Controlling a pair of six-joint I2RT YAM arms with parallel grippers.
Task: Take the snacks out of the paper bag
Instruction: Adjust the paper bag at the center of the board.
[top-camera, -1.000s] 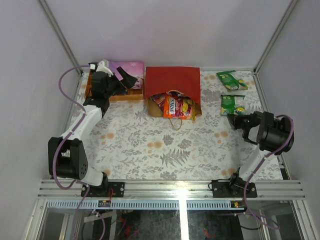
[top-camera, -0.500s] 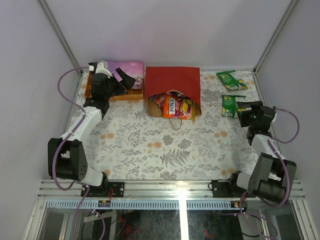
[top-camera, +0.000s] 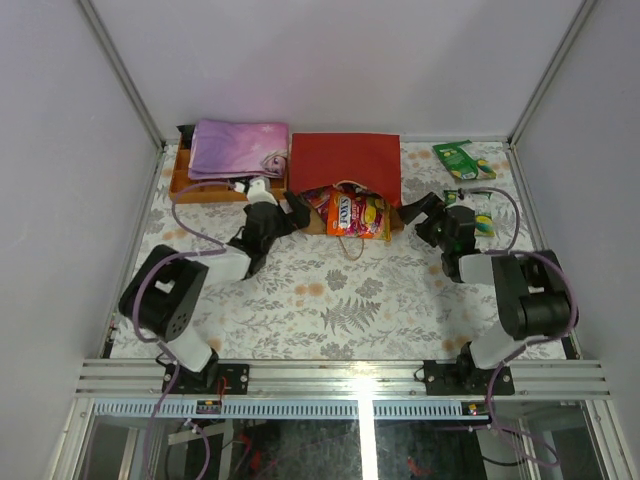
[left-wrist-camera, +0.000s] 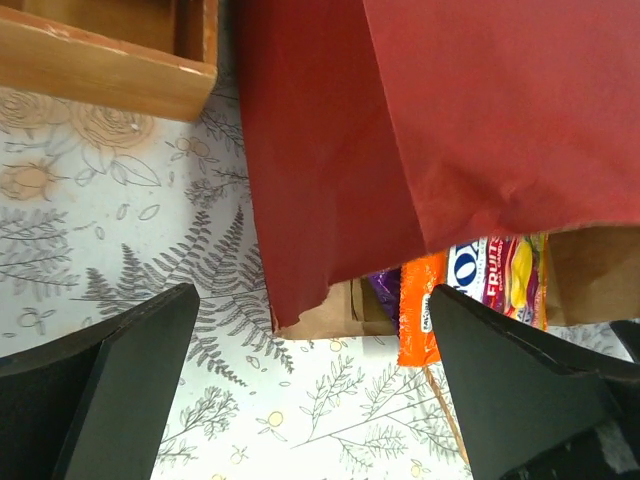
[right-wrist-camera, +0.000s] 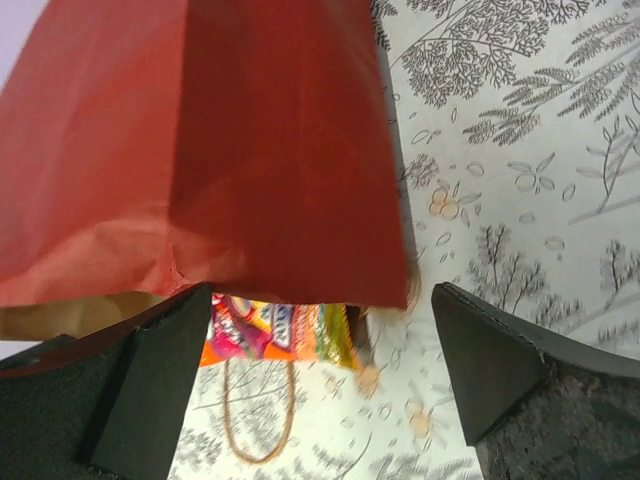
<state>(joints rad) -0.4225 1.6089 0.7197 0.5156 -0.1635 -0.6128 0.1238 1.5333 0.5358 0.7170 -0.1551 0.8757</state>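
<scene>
While both arms reach toward the paper bag (top-camera: 345, 162), neither tool grips anything. The left gripper (top-camera: 293, 208) stands spread wide just left of the bag's mouth. The right gripper (top-camera: 421, 211) is equally wide just right of it. The bag lies on its side at the far middle of the floral table (top-camera: 300, 290), mouth toward the near edge. The snacks (top-camera: 347, 213) bulge from that mouth in a glossy heap, with an orange packet (left-wrist-camera: 419, 312) foremost in the middle. One green packet (top-camera: 462, 160) lies out at the far right, and a second (top-camera: 483, 222) shows partly behind the right arm.

The packets look light, crinkly and slick, so a pinch on a flat crimped edge should hold better than one on a puffed belly. The thin paper bag would probably slide along with any pull unless its red upper wall is pinned. The loop handle (top-camera: 350, 246) near the mouth could snag.
</scene>
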